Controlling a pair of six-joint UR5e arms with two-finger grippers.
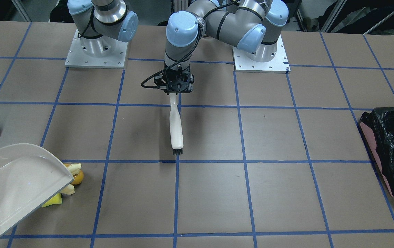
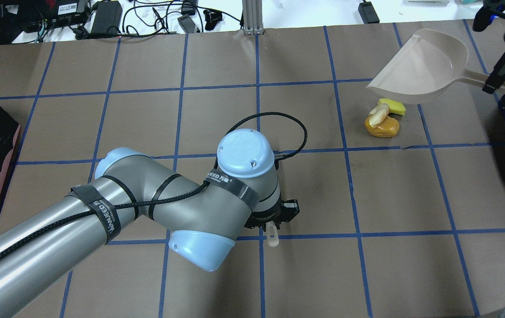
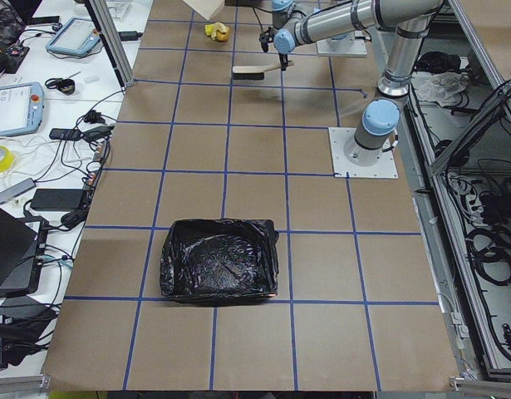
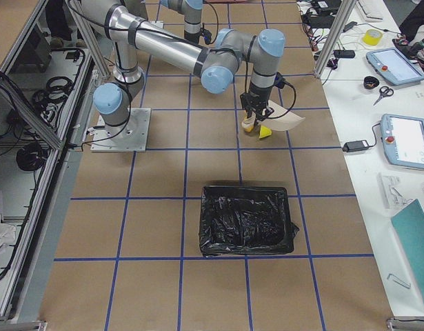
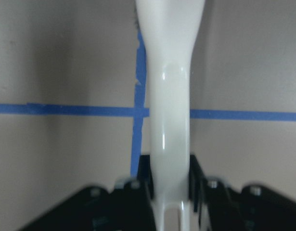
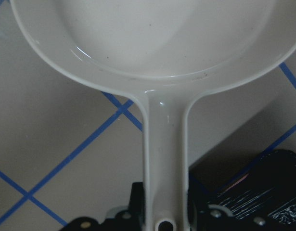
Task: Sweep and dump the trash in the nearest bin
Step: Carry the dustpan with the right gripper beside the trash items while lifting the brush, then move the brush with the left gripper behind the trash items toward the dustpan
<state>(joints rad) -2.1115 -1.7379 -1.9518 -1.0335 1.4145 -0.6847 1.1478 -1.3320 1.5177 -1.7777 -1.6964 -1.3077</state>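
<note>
Trash point(image 2: 383, 119), spongy blk point(image 2: 393, 106), curved slice point(image 2: 377, 115), glossy ball point(image 2: 384, 128)

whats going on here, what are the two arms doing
The left gripper holds a white brush at the middle of the table, away from the trash. The right gripper holds the dustpan, its lip in the air, well above the pile: yellow block, pale slice, orange ball. The pan is empty; nothing is swept yet.

Brown table point(image 1: 272, 193) gridded with blue tape point(image 1: 269, 161); cluttered side bench point(image 3: 39, 62)
</note>
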